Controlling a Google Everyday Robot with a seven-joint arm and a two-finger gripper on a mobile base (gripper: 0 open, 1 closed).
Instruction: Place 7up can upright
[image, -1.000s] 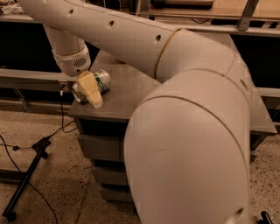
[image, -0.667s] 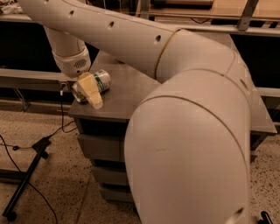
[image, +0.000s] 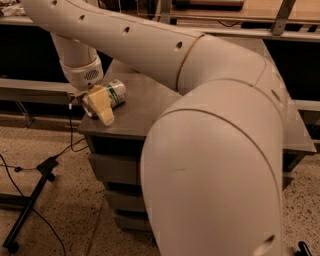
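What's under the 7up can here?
The grey tabletop, near one corner. The 7up can lies on its side between the gripper's open fingers; one finger covers its near end, so contact underneath is hidden.

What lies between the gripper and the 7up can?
Nothing. In the camera view the gripper, at the left front corner of the table, covers the left end of the sideways can; no gap shows.
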